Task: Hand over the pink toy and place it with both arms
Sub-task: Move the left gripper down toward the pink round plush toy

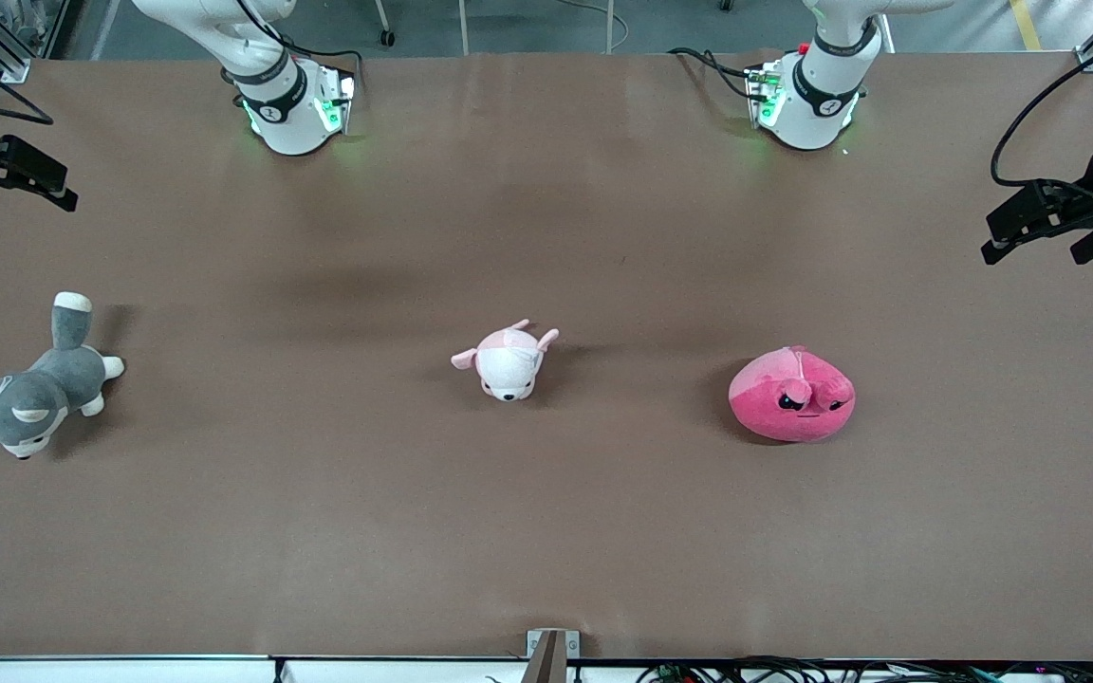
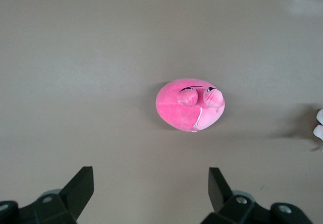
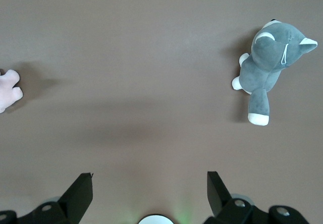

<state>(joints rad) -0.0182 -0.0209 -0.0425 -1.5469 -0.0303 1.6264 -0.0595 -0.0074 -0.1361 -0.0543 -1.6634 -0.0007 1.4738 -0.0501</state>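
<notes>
Three plush toys lie in a row across the brown table: the pink toy toward the left arm's end, a pale pink-and-white puppy plush in the middle, and a grey-and-white husky plush toward the right arm's end. Both arms wait up high, cut off at the frame edges in the front view, left gripper and right gripper each empty. The wrist views fill that in: the left gripper's fingers are spread wide over the pink toy with only the puppy's paws at the picture's edge, while the right gripper's fingers are spread over bare table near the husky.
</notes>
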